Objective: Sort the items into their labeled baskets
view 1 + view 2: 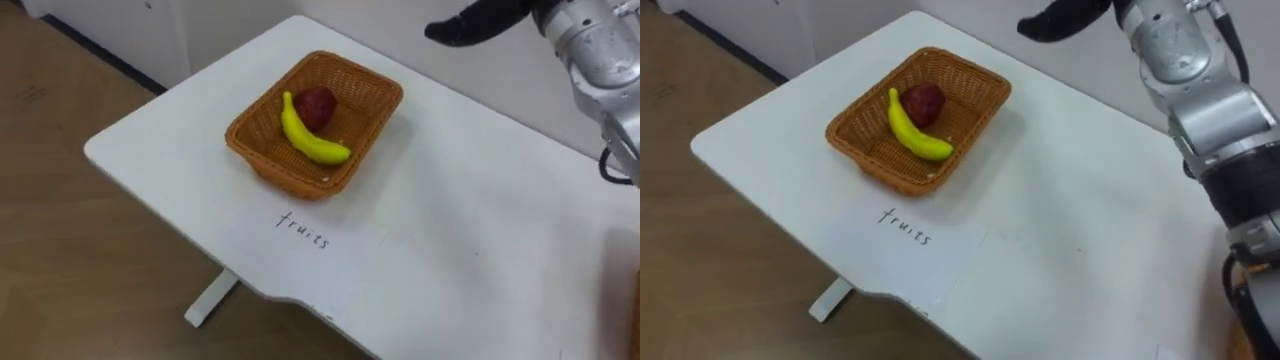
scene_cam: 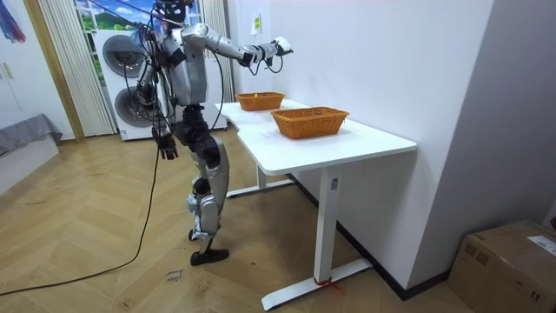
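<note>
Your left hand [image 2: 165, 148] hangs at the robot's side, and it is open. Your right hand [image 1: 470, 25] hovers high above the surface [image 1: 450, 230], beyond the far right corner of the fruit basket [image 1: 285, 172]. Its fingers are stretched out, with nothing visible in them.

No loose item lies on the part of the surface you can see, so the step in hand is probably a search. Carry the arm rightwards at height, clear of the wicker rim, and scan the surface before you reach down.

Now the containers. The fruit basket, behind its paper label [image 1: 305, 230], holds a banana [image 1: 312, 140] lying against a red fruit [image 1: 316, 103]. The second basket [image 2: 308, 122] stands apart to its right, and its contents are hidden from you.
</note>
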Robot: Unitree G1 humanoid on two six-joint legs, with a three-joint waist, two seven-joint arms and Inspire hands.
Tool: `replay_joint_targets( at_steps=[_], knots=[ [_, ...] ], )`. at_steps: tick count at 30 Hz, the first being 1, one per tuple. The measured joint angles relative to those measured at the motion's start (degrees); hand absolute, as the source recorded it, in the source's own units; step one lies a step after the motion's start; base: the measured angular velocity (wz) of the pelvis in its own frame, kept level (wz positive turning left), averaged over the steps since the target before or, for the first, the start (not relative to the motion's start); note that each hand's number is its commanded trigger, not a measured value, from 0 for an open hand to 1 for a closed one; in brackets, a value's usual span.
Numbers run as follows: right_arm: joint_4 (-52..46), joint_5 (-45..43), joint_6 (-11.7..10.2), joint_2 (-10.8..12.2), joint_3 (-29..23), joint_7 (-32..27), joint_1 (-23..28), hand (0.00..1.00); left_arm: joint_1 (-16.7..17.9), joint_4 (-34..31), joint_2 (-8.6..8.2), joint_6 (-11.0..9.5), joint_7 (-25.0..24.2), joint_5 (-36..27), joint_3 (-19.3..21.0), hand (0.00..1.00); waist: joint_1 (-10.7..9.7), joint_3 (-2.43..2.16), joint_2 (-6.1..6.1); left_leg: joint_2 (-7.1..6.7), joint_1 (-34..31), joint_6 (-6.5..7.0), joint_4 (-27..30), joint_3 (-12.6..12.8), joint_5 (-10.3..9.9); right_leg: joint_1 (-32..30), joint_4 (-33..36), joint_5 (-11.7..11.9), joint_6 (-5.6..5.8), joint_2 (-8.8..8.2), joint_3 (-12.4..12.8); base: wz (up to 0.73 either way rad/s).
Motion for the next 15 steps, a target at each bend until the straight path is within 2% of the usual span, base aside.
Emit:
replay_joint_targets(
  at_steps=[3,4,7,10,15],
  knots=[
    [-1.33,-0.2,0.04,-0.31,-1.38,0.35,1.79,0.0,0.03,-0.23,-0.55,0.07,0.0,-0.05,-0.02,0.0,-1.25,0.0,0.12,0.23,2.02,-0.05,-1.16,1.4,0.03,0.82,-0.07,0.0,0.0,0.08,1.48,-0.25],
    [-1.34,-1.14,0.14,-0.47,-1.74,0.44,2.02,0.0,0.01,-0.53,-0.53,0.06,0.01,-0.07,0.0,0.0,-2.24,-0.09,-0.01,0.26,2.29,-0.06,-1.29,1.64,0.03,0.83,-0.02,0.0,0.0,0.19,2.09,-0.2],
    [-2.56,-2.63,0.42,-0.9,-5.41,0.72,2.03,0.0,-0.38,-1.28,-0.54,0.06,-0.35,-0.04,0.08,0.0,-4.01,-0.1,0.0,0.54,2.53,-0.03,-1.83,2.91,0.02,0.29,-0.04,0.21,-0.04,0.39,3.02,-0.22],
    [-3.64,-2.52,0.55,-2.81,-7.17,0.66,2.02,0.0,-0.8,-1.68,-0.54,0.12,-1.08,-0.05,0.29,0.0,-4.91,-0.05,0.17,0.67,3.62,0.04,-2.41,3.88,-0.01,0.56,-0.11,0.39,0.08,0.47,4.23,-0.21],
    [-3.68,-2.63,0.56,-3.23,-10.07,0.01,2.02,0.0,-2.41,-1.49,-1.21,0.4,-1.46,-0.89,0.36,0.0,-6.6,0.13,0.47,0.85,5.46,0.03,-3.25,5.37,-0.01,1.26,-0.17,0.41,0.12,0.61,6.11,-0.17]
  ],
)
